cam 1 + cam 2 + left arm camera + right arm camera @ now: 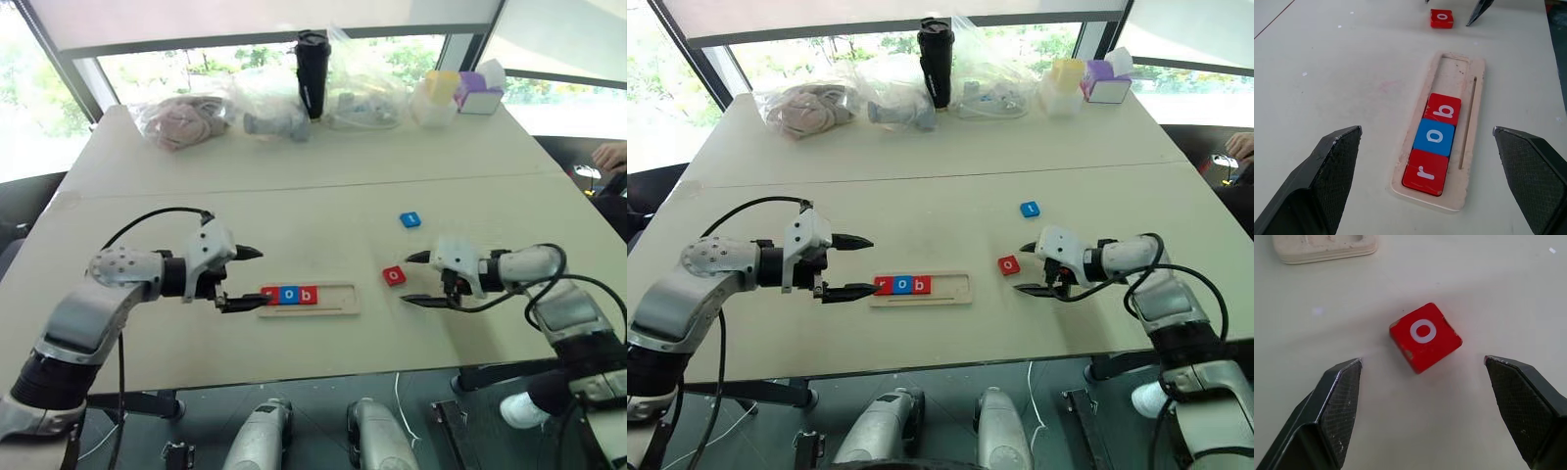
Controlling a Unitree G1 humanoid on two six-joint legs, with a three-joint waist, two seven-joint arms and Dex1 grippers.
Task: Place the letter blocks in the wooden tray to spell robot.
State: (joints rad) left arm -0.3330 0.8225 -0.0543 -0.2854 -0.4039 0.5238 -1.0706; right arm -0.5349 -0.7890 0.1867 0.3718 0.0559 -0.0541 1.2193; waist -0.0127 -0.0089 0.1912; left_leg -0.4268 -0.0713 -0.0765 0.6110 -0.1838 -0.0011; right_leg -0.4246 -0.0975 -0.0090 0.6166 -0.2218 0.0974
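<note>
The wooden tray (pixel 339 298) lies on the table in front of me. Its left end holds three letter blocks in a row: a red r (pixel 1426 171), a blue o (pixel 1434 137) and a red b (pixel 1444 111). A loose red o block (pixel 394 275) lies flat on the table to the tray's right. Farther back sits a blue t block (pixel 409 219). My left gripper (pixel 257 278) is open at the tray's left end, touching nothing. My right gripper (pixel 407 279) is open just right of the red o (pixel 1424 336), its fingers (pixel 1339 396) apart on either side of the block's near edge.
Along the far edge of the table stand clear plastic bags (pixel 186 117), a black tumbler (pixel 313 73), and a yellow (pixel 441 86) and a purple box (pixel 478 93). A person's hand (pixel 612 155) shows at the right edge. A seam (pixel 294 186) crosses the table.
</note>
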